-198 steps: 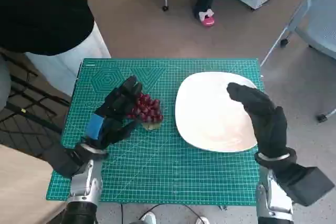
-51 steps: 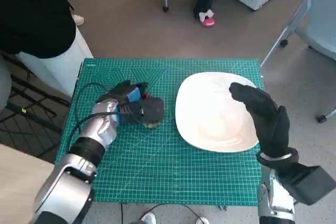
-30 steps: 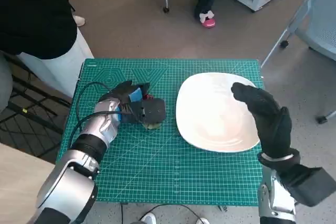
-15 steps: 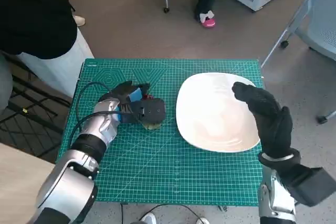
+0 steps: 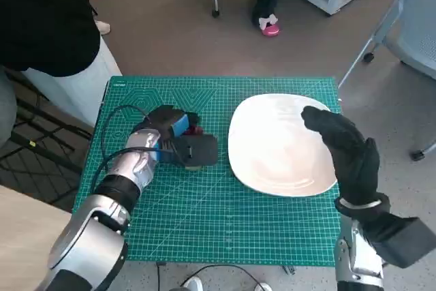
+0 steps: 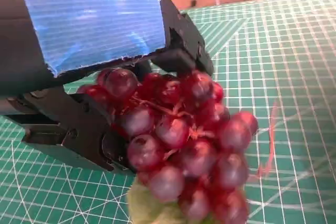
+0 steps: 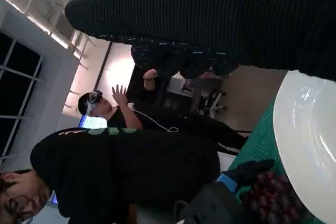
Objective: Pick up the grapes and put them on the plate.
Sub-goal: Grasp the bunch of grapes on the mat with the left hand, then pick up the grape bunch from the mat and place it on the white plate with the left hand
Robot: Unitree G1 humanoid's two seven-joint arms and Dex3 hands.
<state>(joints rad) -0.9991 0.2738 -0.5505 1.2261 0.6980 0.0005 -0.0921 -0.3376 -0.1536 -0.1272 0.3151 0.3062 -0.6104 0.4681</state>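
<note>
On the table: a green cutting mat with a white grid [image 5: 225, 223] covers the whole top, and everything stands on it.
Grapes: a bunch of dark red grapes with a pale green base [image 6: 184, 145] sits on the left half of the mat, well short of the plate (in the head view only a sliver of red shows past the hand [image 5: 196, 129]).
Left hand: the black hand with blue tape over its back [image 5: 178, 142] lies over the bunch, the fingers [image 6: 79, 129] curled round it and touching the berries, so it grips the grapes; the wrist view shows berries pressed against the black palm.
Lift: I cannot tell whether the bunch rests on the mat or hangs just above it.
Plate: a large round white plate [image 5: 272, 168] sits on the right half of the mat, near the far right corner, its left rim just beside the left hand but not touching it.
Right hand: the hand in the black knitted glove [image 5: 344, 148] hangs over the right side of the plate, fingers apart and pointing toward the far edge, holding nothing.
Right wrist view: the plate's rim [image 7: 294, 129] curves along one side, with the grapes [image 7: 270, 195] and the taped hand [image 7: 239, 174] beyond it.
Bystanders: a person in a black top and pale trousers [image 5: 48, 18] stands at the far left corner of the table; a foot in a pink shoe [image 5: 267, 24] shows on the floor beyond the far edge.
</note>
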